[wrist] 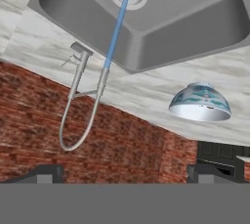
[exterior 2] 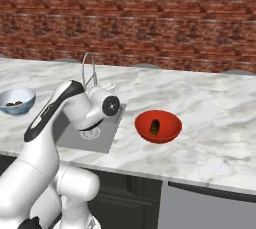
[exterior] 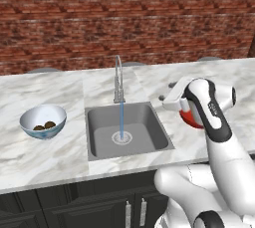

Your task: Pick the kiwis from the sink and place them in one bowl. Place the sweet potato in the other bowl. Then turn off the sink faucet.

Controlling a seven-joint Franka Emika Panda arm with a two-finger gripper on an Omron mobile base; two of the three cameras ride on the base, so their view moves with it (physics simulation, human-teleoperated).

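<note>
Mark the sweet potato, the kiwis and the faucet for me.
sweet potato [exterior 2: 155,126], right base view, its middle.
kiwis [exterior: 50,125], left base view, right kiwi's top.
faucet [exterior: 118,80], left base view, upright neck.

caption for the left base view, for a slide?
Kiwis in the white bowl, sink emptied, faucet running.

Kiwis [exterior: 44,126] in white bowl [exterior: 43,120], sweet potato [exterior 2: 155,126] in red bowl [exterior 2: 158,126], faucet [exterior: 118,80] running.

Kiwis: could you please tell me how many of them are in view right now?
2: both kiwis lie side by side inside the white and blue bowl, left of the sink. None shows in the basin.
</note>
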